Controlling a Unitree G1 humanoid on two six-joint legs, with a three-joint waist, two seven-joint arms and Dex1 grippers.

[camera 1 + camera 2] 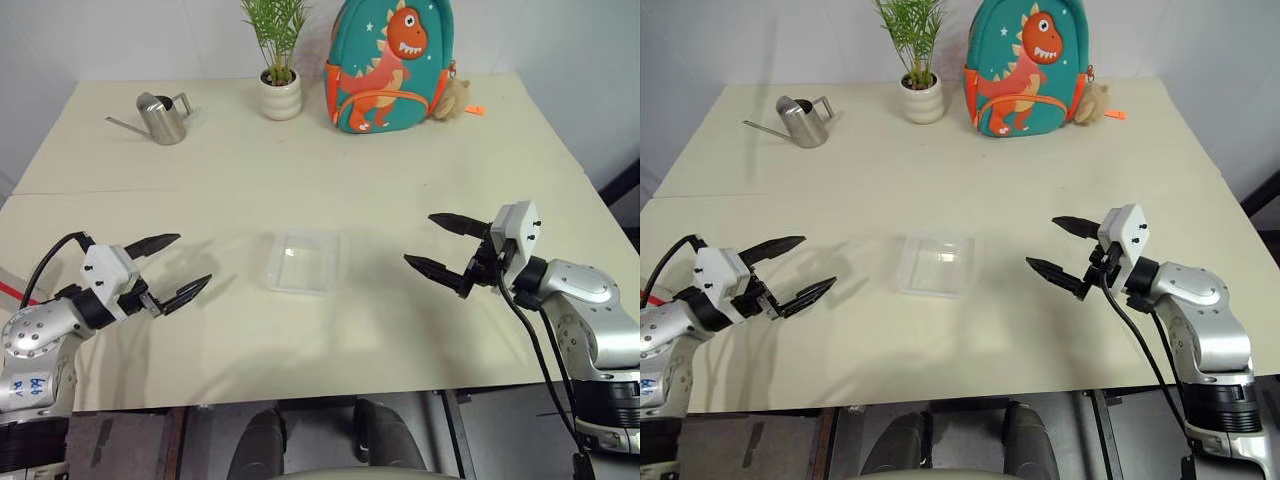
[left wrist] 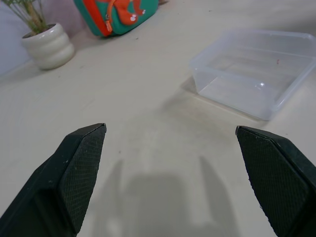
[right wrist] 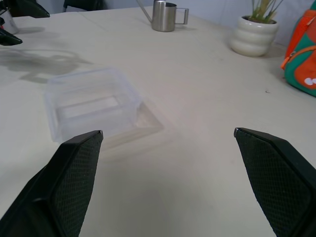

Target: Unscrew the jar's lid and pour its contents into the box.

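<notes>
The box (image 1: 301,260), a shallow clear plastic tray, lies empty in the middle of the table, between my two arms. To its left my left gripper (image 1: 193,258) hangs open just above the table, pointing toward the box with nothing between its fingers. My right gripper (image 1: 420,239) is to the right of the box, also open and empty, pointing toward it. In the left wrist view the box (image 2: 256,74) lies ahead of the spread fingers, and in the right wrist view the box (image 3: 94,106) does too. The jar is only partly in view, at the left edge of the table behind my left arm.
At the back of the table stand a steel watering can (image 1: 162,117), a white plant pot (image 1: 280,95) with a green plant, and a teal dinosaur backpack (image 1: 390,65). The table's front edge (image 1: 320,378) runs just below both arms.
</notes>
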